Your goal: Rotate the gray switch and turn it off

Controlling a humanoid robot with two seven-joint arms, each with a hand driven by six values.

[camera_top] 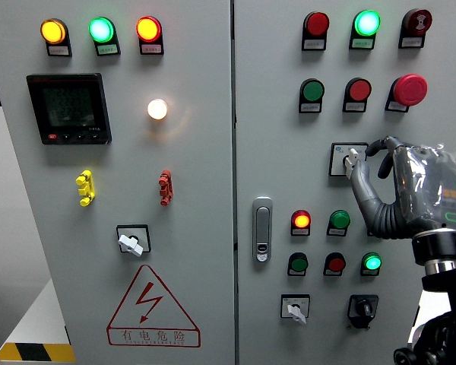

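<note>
Right robot hand (410, 194) comes in from the lower right and stands upright against the panel, palm turned leftward, with its thumb and forefinger (357, 176) closed in a narrow pinch on the gray switch (348, 158). That switch sits at the robot hand's upper left, directly under the fingertips, so no reach is left to make; the move ahead looks to be a twist of the wrist only. Its handle (353, 160) seems to run near upright, a little tilted, though the fingers hide most of it and the exact angle cannot be read. Just below the robot hand lie a lit red lamp (302, 220) and a green button (339, 221). Farther off to the left, beyond the door latch (263, 228), a similar switch (131, 242) sits well apart. No left hand shows, so the right one is plainly the working hand.
</note>
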